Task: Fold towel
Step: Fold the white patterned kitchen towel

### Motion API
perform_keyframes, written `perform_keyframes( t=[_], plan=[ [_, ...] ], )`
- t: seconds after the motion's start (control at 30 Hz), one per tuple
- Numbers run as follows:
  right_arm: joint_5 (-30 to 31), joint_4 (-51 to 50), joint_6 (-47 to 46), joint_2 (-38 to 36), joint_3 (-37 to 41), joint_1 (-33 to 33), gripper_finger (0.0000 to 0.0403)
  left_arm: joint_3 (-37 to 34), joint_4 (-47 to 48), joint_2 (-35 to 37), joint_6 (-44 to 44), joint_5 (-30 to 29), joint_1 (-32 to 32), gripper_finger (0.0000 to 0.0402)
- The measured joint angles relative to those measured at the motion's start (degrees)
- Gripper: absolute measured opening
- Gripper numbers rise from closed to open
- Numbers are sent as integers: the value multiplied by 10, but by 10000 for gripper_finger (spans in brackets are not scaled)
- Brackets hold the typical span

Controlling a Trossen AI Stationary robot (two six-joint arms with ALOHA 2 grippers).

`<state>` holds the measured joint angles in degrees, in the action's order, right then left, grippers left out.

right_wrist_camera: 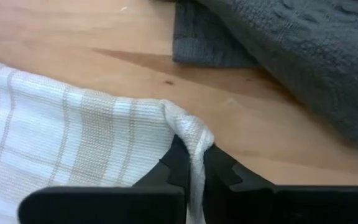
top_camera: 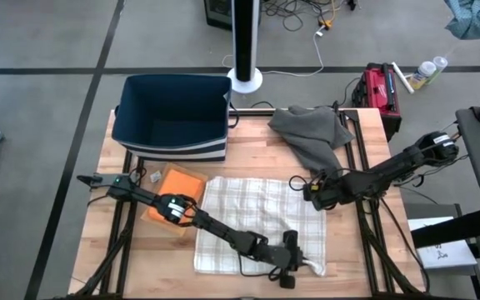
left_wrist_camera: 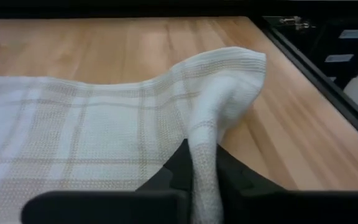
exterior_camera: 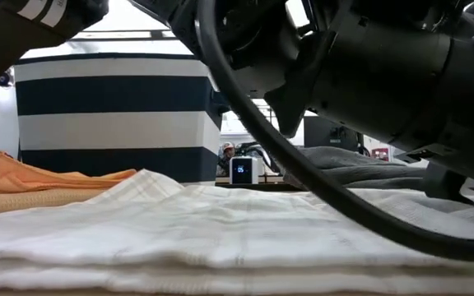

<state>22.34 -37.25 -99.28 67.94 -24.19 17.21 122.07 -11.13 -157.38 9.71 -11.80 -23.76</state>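
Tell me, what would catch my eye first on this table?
Two dark arms reach over a white checked towel spread on the wooden table. The left gripper pinches the towel's near right corner and the right gripper pinches its far right corner. Behind lie a crumpled grey cloth, a navy striped bin and an orange cloth.

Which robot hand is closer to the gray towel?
The right hand. It pinches the white plaid towel's corner right beside the gray towel. The left hand pinches the plaid towel's opposite corner at the table's front edge, farther away.
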Motion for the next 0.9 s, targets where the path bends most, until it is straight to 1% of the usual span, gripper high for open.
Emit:
perform_keyframes(
  t=[0.13, 0.27, 0.33, 0.47, 0.6, 0.67, 0.83, 0.9],
  plan=[
    [-5, -51, 24, -36, -29, 0, 7, -3, -3, 12, -18, 5, -9, 7],
    [3, -138, 42, -78, -74, 0, 6, -2, -58, 28, -20, -19, -14, 13],
    [11, -165, 51, -96, -98, 0, 6, -1, -81, 32, -8, -20, -14, 13],
    [29, -174, 75, -120, -135, 0, 6, -2, -105, 29, 15, -20, -15, 11],
    [47, -171, 93, -117, -160, 0, 6, -2, -133, 32, 23, -22, -17, 12],
    [56, -158, 104, -108, -168, 0, 6, -1, -115, 38, 15, -28, -19, 12],
    [78, -114, 141, -87, -178, 0, 6, -1, -6, 73, -31, -65, -29, 12],
    [88, -114, 145, -81, -185, -1, 7, -1, 30, 87, -46, -84, -35, 12]
  ],
)
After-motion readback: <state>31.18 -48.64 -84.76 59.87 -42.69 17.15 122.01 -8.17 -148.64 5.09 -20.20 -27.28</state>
